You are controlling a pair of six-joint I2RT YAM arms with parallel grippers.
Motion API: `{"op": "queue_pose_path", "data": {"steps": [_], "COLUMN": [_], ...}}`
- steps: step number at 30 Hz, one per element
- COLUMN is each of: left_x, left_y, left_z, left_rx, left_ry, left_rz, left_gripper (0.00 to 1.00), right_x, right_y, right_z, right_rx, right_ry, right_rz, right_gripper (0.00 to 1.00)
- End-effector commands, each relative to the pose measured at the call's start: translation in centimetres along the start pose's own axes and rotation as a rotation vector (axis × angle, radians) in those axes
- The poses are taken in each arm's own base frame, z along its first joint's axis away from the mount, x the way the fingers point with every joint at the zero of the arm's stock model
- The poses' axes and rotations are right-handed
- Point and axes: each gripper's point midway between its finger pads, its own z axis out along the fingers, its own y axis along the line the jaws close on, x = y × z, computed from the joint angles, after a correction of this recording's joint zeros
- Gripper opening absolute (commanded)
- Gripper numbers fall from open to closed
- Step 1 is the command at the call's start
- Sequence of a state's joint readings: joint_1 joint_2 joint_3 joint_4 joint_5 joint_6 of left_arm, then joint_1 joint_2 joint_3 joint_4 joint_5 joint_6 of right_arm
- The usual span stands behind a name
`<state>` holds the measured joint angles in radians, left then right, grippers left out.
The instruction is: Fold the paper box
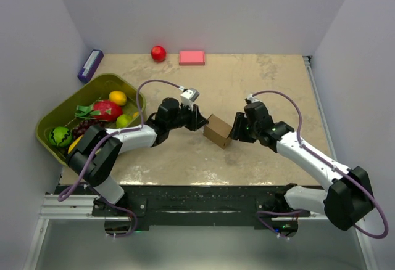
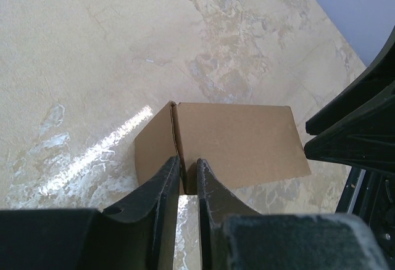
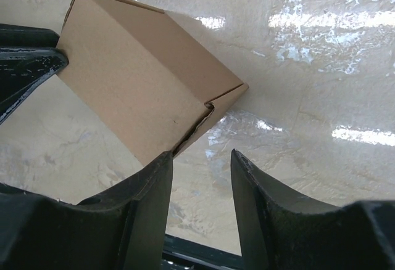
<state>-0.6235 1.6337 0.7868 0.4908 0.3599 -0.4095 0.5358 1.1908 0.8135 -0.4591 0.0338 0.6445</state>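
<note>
Jaws of the left gripper (image 2: 188, 172) pinch the smooth, cube-like cardboard paper box (image 2: 241, 143) at its seam; those of the right gripper (image 3: 202, 165) stand apart.

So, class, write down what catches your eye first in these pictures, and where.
A small plain brown cardboard box sits mid-table, the left gripper and right gripper close at either side. An olive-green tray of bright fruit stands at the table's left edge.
</note>
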Motion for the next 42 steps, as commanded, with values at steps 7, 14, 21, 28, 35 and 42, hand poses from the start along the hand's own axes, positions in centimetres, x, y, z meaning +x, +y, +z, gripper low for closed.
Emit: {"op": "queue_pose_path", "data": {"steps": [7,14,21,28,35,42], "left_x": [3.2,3.3,3.4,3.6,4.0,4.7], "left_y": [1.2,1.2,1.1,1.2,1.1,0.9], "left_z": [-0.5,-0.5,-0.5,-0.5,-0.4,-1.2], "left_rx": [-0.052,-0.053,-0.052,-0.060,-0.055,-0.060], "left_ry": [0.089,0.090,0.093,0.095,0.094,0.067], "left_rz": [-0.019,-0.021,-0.016,-0.013,-0.009,0.021], "left_gripper": [0.20,0.20,0.19,0.18,0.17,0.15], "right_x": [-0.8,-1.9,-1.4,-0.3,1.4,2.4], "right_y": [1.0,1.8,1.5,0.4,-0.6,-1.3], "right_z": [-0.5,-1.2,0.4,0.9,1.2,1.3], "right_rx": [-0.056,-0.084,-0.079,-0.040,-0.023,-0.022], "right_ry": [-0.040,-0.072,-0.063,-0.027,0.004,0.011], "right_rz": [0.042,0.059,0.061,0.050,0.053,0.069], "right_gripper": [0.44,0.44,0.43,0.34,0.22,0.11]}}
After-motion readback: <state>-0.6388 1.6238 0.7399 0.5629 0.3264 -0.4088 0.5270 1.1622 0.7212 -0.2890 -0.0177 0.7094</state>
